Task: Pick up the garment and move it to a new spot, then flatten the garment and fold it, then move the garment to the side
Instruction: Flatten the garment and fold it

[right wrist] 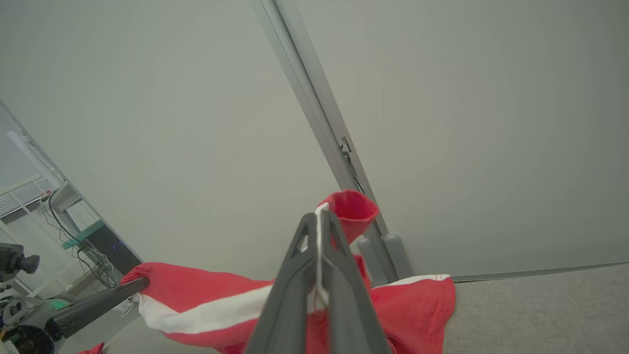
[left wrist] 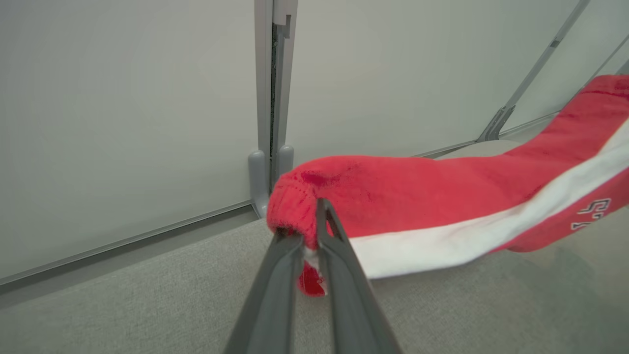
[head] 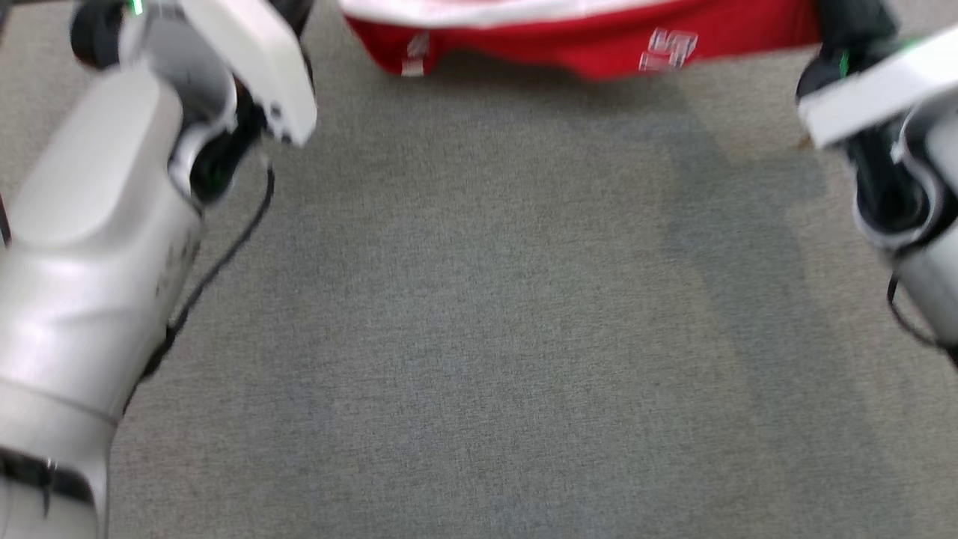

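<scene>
Both arms are spread wide and reaching forward in the head view. The big pale left forearm (head: 97, 247) runs up the left edge, and the right forearm (head: 924, 224) pokes in from the right edge. The left gripper (left wrist: 305, 223) has its two long dark fingers squeezed nearly together, pinching an end of the garment (left wrist: 417, 196). The right gripper (right wrist: 320, 219) is clamped fully closed on another bit of it, fingers pressed flat against each other.
</scene>
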